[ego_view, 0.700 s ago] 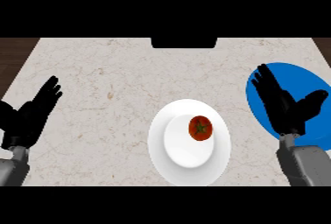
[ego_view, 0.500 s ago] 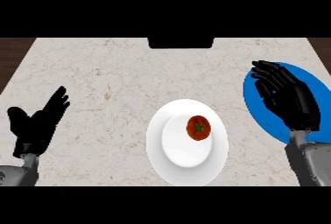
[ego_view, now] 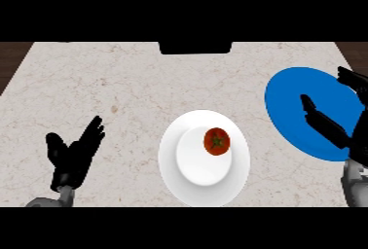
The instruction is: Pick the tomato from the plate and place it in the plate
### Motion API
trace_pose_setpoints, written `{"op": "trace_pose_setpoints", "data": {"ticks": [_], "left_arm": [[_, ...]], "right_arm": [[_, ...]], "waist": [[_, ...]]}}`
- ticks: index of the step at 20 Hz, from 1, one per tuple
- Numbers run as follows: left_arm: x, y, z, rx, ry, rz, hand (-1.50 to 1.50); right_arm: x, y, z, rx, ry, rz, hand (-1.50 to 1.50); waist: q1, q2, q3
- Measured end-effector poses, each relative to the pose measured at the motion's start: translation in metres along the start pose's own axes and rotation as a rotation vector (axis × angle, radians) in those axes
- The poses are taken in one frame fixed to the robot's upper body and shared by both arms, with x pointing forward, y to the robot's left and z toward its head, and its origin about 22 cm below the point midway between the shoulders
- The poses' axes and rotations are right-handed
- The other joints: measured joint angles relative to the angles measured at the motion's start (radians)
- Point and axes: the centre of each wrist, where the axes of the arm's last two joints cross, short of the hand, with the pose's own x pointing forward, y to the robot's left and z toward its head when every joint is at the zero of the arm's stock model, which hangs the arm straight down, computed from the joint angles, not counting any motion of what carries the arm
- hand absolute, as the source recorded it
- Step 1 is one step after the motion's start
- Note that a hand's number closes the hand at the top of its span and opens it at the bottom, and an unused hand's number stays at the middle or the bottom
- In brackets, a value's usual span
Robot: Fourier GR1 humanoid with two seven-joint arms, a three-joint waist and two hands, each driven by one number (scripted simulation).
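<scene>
Pale beige, veined stone counter (ego_view: 108,82) fills the frame. A round blue plate (ego_view: 295,97) lies at the right edge. A round white plate (ego_view: 171,168) with a shallow inner well sits at lower centre, apart from the blue one. The black right hand (ego_view: 332,131) lies over the blue plate's right part, fingers straight and released, grasping nothing. The black left hand (ego_view: 72,155) shows at lower left over bare counter, fingers spread and straight, likewise released. A dark rectangular block (ego_view: 195,47) sits at top centre. The small red tomato (ego_view: 216,141) rests in the white plate's well, toward its upper right. Its green stem end faces straight up at the viewer; the fruit is round, so no long axis can be told. No writing or label is legible anywhere.
</scene>
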Motion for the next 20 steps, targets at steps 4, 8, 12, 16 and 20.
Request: {"op": "trace_pose_setpoints", "data": {"ticks": [4, 8, 12, 16, 20], "left_arm": [[-0.002, -0.013, -0.002, -0.011, -0.006, 0.01, 0.0], [-0.004, -0.014, -0.002, -0.021, -0.011, 0.009, 0.0], [-0.006, -0.016, 0.0, -0.021, -0.023, 0.006, 0.0], [-0.006, -0.021, 0.003, -0.023, -0.022, 0.005, 0.0], [-0.003, -0.025, 0.002, -0.034, -0.012, 0.0, 0.0]], "right_arm": [[0.001, -0.002, 0.045, -0.021, -0.059, 0.002, -1.5], [0.014, -0.004, 0.065, 0.038, -0.062, 0.077, -1.5], [0.018, -0.02, 0.078, 0.222, 0.009, 0.228, -1.5], [0.037, -0.019, 0.085, 0.372, 0.079, 0.359, -1.5], [0.063, -0.002, 0.084, 0.453, 0.129, 0.466, -1.5]], "waist": [[0.011, 0.001, 0.003], [0.018, 0.001, 0.003], [0.018, 0.0, 0.002], [0.024, 0.001, 0.001], [0.03, 0.002, 0.001]]}}
